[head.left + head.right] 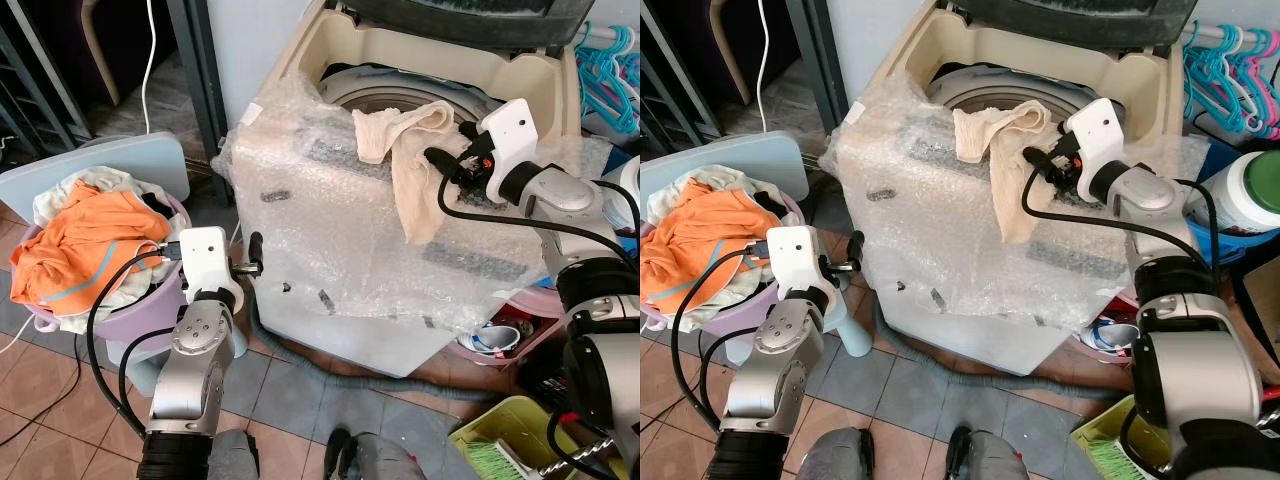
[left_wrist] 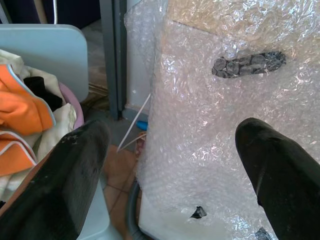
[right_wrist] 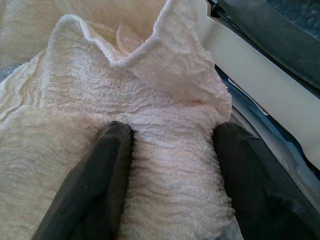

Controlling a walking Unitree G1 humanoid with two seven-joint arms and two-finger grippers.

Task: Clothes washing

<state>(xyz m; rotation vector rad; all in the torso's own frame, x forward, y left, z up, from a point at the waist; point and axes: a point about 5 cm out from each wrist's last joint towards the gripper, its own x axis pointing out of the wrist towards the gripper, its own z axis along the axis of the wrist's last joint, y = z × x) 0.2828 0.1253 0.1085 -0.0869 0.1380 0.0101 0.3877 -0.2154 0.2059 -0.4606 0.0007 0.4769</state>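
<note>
a: right gripper (image 1: 447, 160) up at the washing machine (image 1: 400, 200), fingers (image 3: 102, 165) spread either side of a fold of the cream cloth (image 1: 415, 165). looks loose between them, not pinched.

b: and the cloth itself?

a: draped over the front rim, one end bunched near the tub opening (image 1: 400, 100), the long end hanging down the bubble wrap (image 1: 340, 240) on the front panel. not in the tub yet.

b: could slide off outward then. more weight hanging outside than in, so a loose pinch would probably lose it to the floor.

a: agreed. also could snag the bubble wrap while lifting, since cloth and plastic lie touching.

b: left side?

a: left gripper (image 1: 252, 256) low beside the machine's front corner, fingers (image 2: 65, 185) wide apart, holding nothing. just beside the purple basket (image 1: 150, 310) with the orange shirt (image 1: 85, 245) on top of the pile.

b: cable loop near that basket could catch on a reach for the next garment.

a: possible. worth watching the raised lid (image 1: 450, 15) too, close above the right wrist; a high lift might knock it.
</note>
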